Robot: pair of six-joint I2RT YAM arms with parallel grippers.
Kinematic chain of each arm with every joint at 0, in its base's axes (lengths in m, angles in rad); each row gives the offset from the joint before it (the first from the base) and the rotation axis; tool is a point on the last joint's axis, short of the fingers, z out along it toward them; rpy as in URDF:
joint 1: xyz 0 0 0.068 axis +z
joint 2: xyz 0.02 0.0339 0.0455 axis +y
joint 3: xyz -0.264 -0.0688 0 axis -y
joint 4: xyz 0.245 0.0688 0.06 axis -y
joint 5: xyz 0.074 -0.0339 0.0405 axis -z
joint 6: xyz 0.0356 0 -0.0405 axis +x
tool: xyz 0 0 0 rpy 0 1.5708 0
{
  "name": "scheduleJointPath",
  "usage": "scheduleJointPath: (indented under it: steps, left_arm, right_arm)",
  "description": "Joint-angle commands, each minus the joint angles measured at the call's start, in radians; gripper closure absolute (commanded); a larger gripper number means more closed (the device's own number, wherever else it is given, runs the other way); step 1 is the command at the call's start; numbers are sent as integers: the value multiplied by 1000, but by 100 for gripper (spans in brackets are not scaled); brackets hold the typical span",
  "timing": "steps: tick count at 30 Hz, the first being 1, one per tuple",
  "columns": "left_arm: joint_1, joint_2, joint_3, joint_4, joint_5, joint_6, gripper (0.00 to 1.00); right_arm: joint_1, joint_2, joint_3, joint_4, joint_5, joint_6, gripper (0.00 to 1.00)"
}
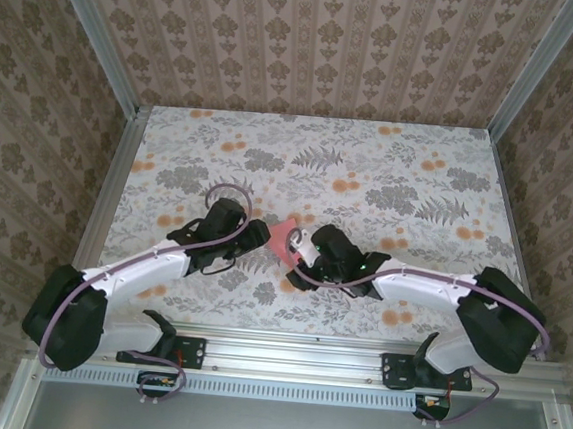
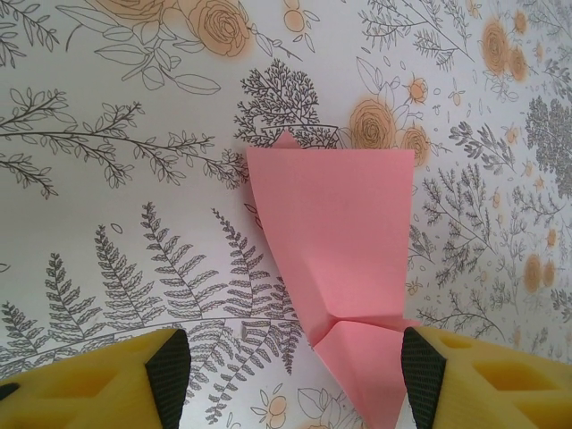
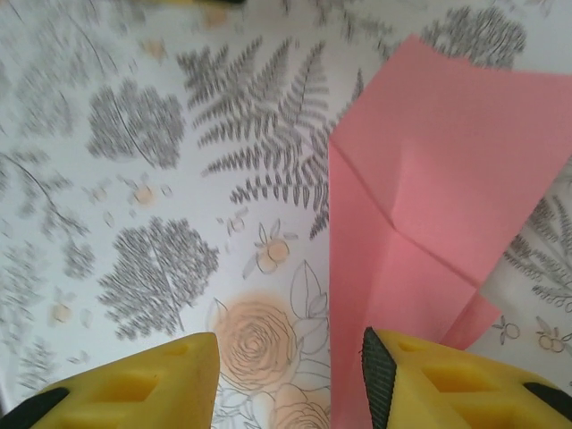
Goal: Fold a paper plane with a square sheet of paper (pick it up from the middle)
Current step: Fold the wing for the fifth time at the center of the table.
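The salmon-pink sheet of paper (image 1: 284, 236) lies on the floral table between the two grippers, folded into a tapering shape with creased flaps. In the left wrist view the paper (image 2: 335, 237) runs from mid-frame down to the jaws. My left gripper (image 2: 295, 375) is open, and the paper's narrow end lies between the fingers, close to the right pad (image 2: 422, 375). In the right wrist view the paper (image 3: 429, 206) fills the right side. My right gripper (image 3: 290, 380) is open, and the paper's straight edge lies just inside its right pad (image 3: 377, 380).
The table (image 1: 391, 163) has a grey and orange flower print. Patterned walls with metal posts close it in on three sides. Both arms reach inward from the near rail (image 1: 295, 351), and their tips almost meet over the paper.
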Motion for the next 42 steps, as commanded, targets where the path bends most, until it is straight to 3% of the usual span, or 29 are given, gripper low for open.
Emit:
scheduleJointPath:
  steps: [1, 13, 31, 37, 42]
  left_arm:
    - [10, -36, -10, -20, 6, -14, 33]
    - [14, -41, -12, -22, 15, -4, 33]
    - [17, -38, -2, -29, 30, 11, 33]
    - [16, -23, 14, -21, 52, 26, 33]
    - [3, 14, 30, 33, 90, 42, 33]
  right_arm:
    - [22, 73, 46, -7, 85, -101, 51]
    - [39, 229, 102, 12, 222, -118, 54]
    - [-27, 225, 76, 57, 221, 90, 92]
    - [-96, 163, 36, 102, 66, 216, 100]
    - [-181, 127, -49, 270, -195, 389, 100]
